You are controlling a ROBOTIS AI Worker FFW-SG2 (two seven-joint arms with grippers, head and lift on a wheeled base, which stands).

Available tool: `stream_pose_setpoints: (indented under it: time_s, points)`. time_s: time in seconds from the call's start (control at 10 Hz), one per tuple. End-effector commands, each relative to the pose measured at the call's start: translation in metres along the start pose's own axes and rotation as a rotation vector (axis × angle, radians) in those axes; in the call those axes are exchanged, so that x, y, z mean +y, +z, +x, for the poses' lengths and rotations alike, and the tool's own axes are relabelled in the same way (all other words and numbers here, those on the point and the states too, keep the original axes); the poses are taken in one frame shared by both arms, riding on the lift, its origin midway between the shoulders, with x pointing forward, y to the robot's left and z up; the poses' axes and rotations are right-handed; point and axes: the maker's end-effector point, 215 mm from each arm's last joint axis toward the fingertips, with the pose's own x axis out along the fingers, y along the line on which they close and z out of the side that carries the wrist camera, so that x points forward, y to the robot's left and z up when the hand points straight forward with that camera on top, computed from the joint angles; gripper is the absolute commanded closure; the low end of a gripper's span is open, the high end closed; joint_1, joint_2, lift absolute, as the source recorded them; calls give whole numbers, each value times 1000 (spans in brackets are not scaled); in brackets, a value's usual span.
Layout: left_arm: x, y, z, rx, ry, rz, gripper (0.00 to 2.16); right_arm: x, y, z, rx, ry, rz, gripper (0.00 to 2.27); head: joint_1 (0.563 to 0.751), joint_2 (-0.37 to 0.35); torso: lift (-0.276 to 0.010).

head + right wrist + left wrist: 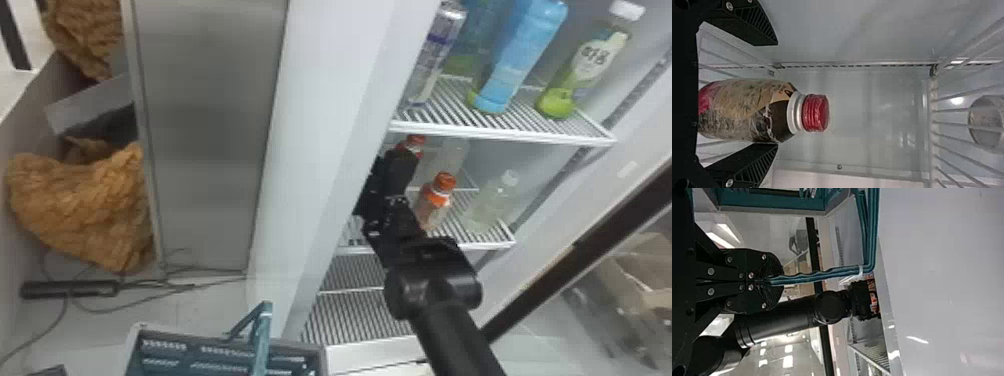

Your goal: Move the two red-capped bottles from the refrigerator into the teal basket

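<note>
One wide-open tool (400, 171) around bottle (746, 111)

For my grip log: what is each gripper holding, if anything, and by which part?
The left gripper holds the teal basket by its handle. The right gripper holds nothing; its fingers stand open around a red-capped bottle.

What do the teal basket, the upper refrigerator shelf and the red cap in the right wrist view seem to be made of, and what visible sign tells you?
Teal basket: probably plastic, low sheen; slotted walls look molded.
Upper shelf: likely metal wire with a smooth white coating, judging by its thin parallel rods.
Red cap: probably plastic, slightly glossy, with ridged sides.
</note>
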Motion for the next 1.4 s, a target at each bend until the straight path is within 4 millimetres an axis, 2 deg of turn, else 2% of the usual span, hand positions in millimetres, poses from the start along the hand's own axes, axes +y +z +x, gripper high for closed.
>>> stream_pose_setpoints:
  time_s: [0.0, 0.3, 0.4, 0.5, 0.6, 0.9, 1.3]
  points:
    - [0, -1, 1, 3, 0, 0, 1164, 2, 0, 6, 10, 2, -4, 88, 695, -340, -224]
    - [0, 1, 1, 0, -2, 0, 1164, 2, -1, 9, 25, -1, -10, 96, 695, -334, -224]
    - [0, 1, 1, -2, -4, -2, 1164, 2, -6, 9, 34, -4, -11, 208, 695, -332, -224]
    - [0, 0, 1, -2, -5, -5, 1164, 1, -9, 9, 45, -5, 0, 622, 695, -333, -224]
    - [1, 0, 0, -4, -6, -6, 1164, 2, -8, 8, 43, -6, 0, 898, 695, -333, -224]
    - [0, 2, -1, -10, -10, -6, 1164, 3, 0, 3, 15, -4, -11, 895, 695, -333, -224]
    - [0, 1, -2, -11, -10, -11, 1164, -3, 44, -18, -84, -20, -78, 894, 695, -336, -224]
